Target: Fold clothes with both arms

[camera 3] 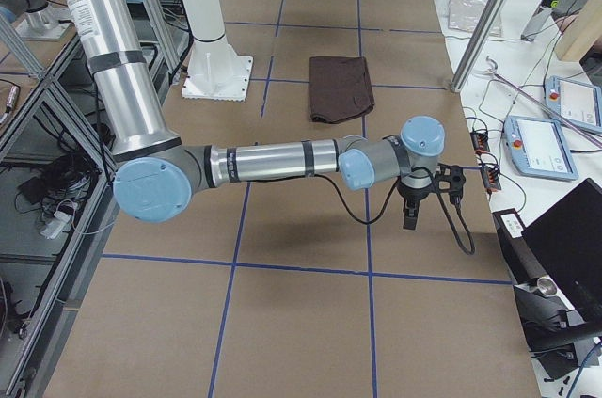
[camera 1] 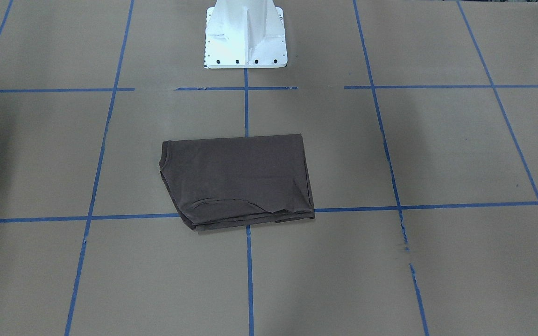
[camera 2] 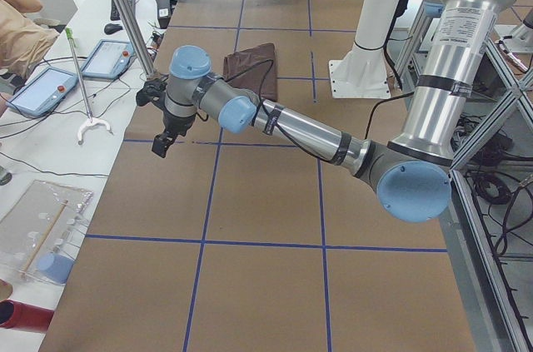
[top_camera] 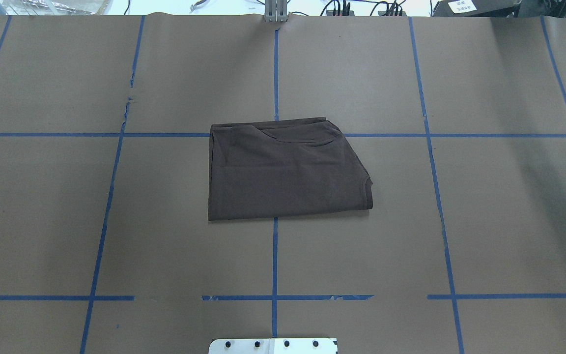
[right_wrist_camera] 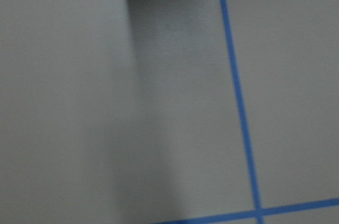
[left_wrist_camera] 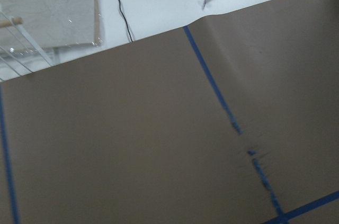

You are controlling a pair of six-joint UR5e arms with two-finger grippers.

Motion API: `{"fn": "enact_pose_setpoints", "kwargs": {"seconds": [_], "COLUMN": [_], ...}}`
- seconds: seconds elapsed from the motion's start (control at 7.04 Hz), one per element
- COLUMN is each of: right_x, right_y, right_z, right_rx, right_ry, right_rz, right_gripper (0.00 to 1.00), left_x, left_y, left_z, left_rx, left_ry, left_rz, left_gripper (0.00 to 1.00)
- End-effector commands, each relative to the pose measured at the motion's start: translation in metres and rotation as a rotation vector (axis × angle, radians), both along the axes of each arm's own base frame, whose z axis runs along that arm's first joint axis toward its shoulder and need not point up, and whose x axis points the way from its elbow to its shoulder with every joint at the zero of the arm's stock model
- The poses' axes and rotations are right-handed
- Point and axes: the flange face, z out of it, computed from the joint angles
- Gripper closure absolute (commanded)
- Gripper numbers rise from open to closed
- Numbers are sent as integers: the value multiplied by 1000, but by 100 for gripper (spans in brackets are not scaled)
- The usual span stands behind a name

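Observation:
The dark brown T-shirt lies folded into a compact flat packet at the middle of the table; it also shows in the front-facing view, the left side view and the right side view. No gripper touches it. My left gripper hangs over the table's left end, far from the shirt. My right gripper hangs over the table's right end, also far from it. Both show only in the side views, and both are open.
Brown paper with a blue tape grid covers the table. The white pedestal base stands at the robot's edge. Teach pendants and cables lie on a white bench along the table's long side opposite the pedestal. A metal post stands at the right end.

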Motion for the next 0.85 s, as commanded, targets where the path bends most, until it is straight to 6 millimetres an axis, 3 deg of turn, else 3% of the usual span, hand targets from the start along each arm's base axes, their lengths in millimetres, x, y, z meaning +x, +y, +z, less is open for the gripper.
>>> {"fn": "enact_pose_setpoints", "kwargs": {"seconds": [0.0,0.14,0.28,0.43,0.57,0.71], "right_x": [40,23,20,20,14,9], "right_y": [83,97,106,107,109,107], "right_z": [19,-20,-17,-10,1,12], "right_rx": [24,-22,-52,-63,-77,-79], "right_ry": [27,23,33,29,32,30], "right_rz": [-178,-220,-237,-238,-250,-258], "right_gripper": [0,0,0,0,0,0], "left_x": [-35,-32,-18,-16,-14,-15], "left_y": [15,60,53,59,102,103], "left_z": [53,107,96,102,148,145], "left_rx": [-185,-260,-315,-412,-474,-448], "left_ry": [-35,-12,156,238,256,241], "left_rz": [22,32,19,-31,-27,-31], "left_gripper": [0,0,0,0,0,0]}}
